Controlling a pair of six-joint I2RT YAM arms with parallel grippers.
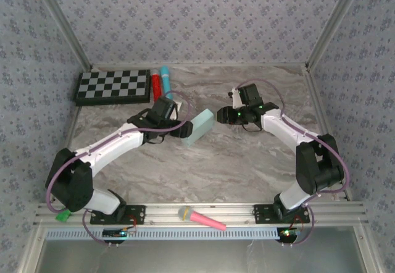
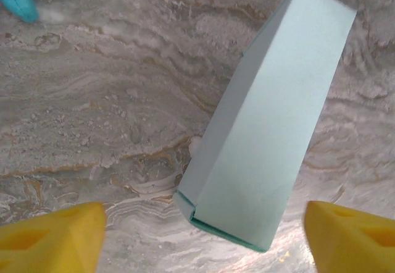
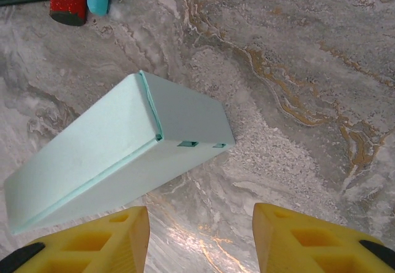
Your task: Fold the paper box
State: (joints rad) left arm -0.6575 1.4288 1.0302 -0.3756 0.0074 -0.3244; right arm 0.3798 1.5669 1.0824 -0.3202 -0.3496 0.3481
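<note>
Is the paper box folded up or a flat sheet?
Folded up: the paper box is a closed rectangular block lying down, its end flap tucked in.

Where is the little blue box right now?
In the top view the paper box lies on the marble table, near the middle, between the left arm's fingers and the right arm's fingers.

Bright, diffuse light lay evenly over the marbled surface [image 1: 234, 162], shadows were faint and soft-edged, and the top view looked slightly grainy.
</note>
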